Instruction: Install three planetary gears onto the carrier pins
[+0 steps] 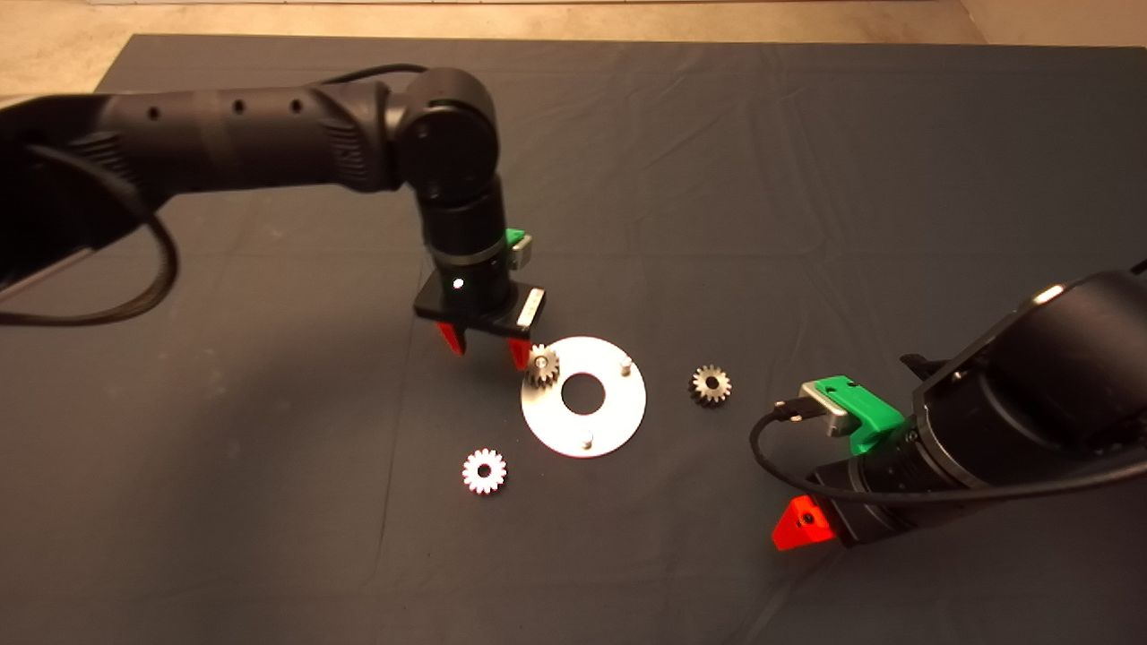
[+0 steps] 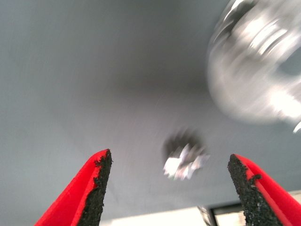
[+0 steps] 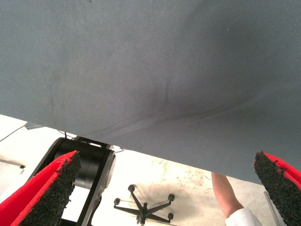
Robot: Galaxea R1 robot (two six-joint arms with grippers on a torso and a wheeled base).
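Observation:
A flat white disc with a large centre hole lies mid-mat. One planetary gear sits on the carrier pin at the disc's upper-left rim. Two more carrier pins stand bare. A darker gear lies on the mat right of the disc, and a bright one lies lower left of it. My left gripper hangs open just left of the mounted gear, holding nothing. In the left wrist view a blurred gear lies on the mat beyond the open fingers, beside the disc.
My right gripper waits open at the lower right of the mat. Its wrist view shows the mat's edge, the floor, a chair base and a person's arm.

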